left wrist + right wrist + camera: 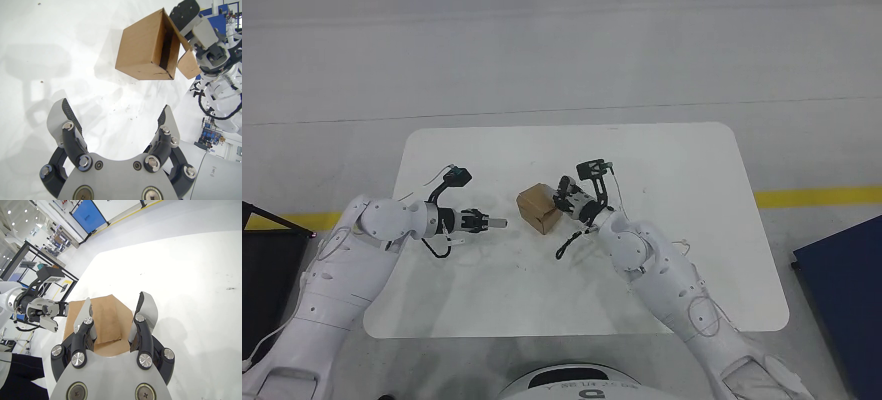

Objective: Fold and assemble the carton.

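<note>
Carton: brown, part-folded, one end gaping, near the middle of the worktop, well clear of every edge. Right claw: I see it about half open, its fingers astride a loose flap on the carton. Left claw: wide open, holding nothing, just beside the carton's opposite side, a few dark scuffs on the surface between them.
</note>
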`<act>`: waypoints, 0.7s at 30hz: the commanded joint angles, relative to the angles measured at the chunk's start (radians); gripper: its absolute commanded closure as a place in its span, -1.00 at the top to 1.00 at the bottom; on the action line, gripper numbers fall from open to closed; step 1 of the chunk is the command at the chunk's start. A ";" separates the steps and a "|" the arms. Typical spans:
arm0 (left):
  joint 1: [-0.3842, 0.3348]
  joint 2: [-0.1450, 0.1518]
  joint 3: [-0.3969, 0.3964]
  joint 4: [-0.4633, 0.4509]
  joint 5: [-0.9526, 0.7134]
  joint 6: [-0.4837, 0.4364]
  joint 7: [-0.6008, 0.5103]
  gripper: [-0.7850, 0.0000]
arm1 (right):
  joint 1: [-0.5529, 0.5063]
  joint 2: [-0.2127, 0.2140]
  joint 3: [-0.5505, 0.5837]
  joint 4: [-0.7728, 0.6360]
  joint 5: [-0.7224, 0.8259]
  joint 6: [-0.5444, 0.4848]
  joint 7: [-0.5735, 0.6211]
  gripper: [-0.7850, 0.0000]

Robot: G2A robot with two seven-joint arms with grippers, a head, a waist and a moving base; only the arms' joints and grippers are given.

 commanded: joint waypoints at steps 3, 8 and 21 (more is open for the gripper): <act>0.000 0.000 0.000 0.000 0.000 0.000 0.000 1.00 | 0.002 0.008 0.030 0.004 0.102 -0.121 0.081 -0.04; 0.000 0.000 0.000 0.000 0.000 0.000 0.000 1.00 | -0.027 0.026 0.053 -0.033 0.153 -0.234 0.199 0.22; 0.006 0.000 0.002 -0.002 0.010 0.004 0.011 1.00 | -0.060 0.043 0.068 -0.087 0.142 -0.159 0.239 0.91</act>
